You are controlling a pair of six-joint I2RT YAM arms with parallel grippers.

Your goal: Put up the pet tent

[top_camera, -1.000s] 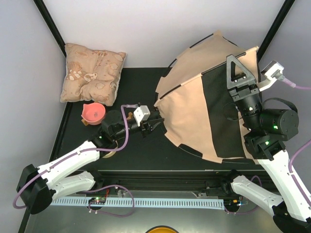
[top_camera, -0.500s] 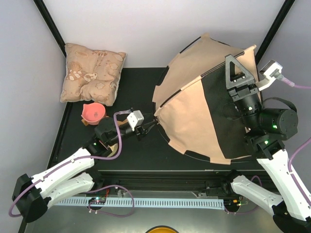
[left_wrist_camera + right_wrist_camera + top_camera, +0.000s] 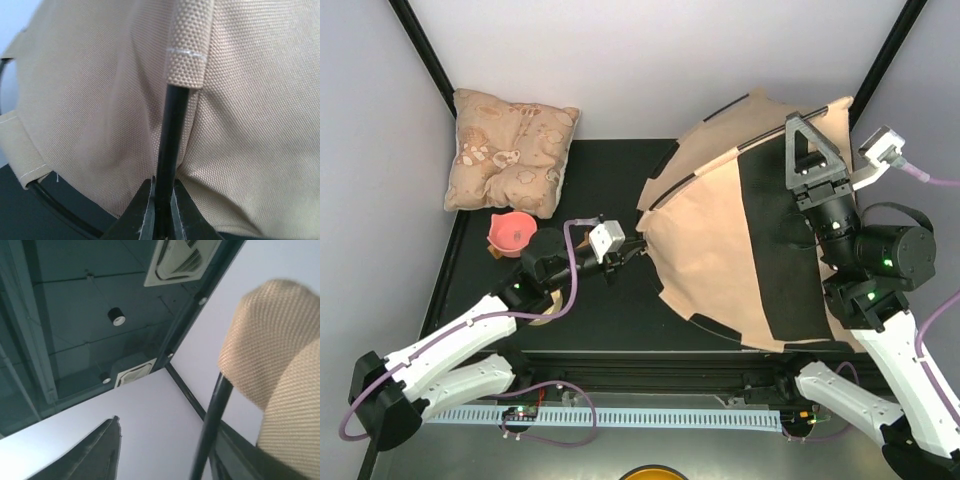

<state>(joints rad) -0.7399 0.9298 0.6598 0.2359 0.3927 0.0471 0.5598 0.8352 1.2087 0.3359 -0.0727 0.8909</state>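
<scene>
The left fingers [image 3: 141, 217] are pinched tight on a thin black flexible pole [image 3: 170, 135]. Its long axis runs straight out from them into a tan woven sleeve [image 3: 186, 45] on the tan canvas, black-lined pet tent [image 3: 705, 250]. From above, that grip sits at the tent's left edge. The tent bulges half-raised over the right half of the black surface [image 3: 600, 170], so it lies to the right of this arm. The right fingers [image 3: 97, 455] stand apart at the tent's far right corner. A second black pole end [image 3: 210, 435] passes between them, close to one finger and not clamped. Only the left arm has hold, it seems; the right would need to close before that pole could be flexed.
</scene>
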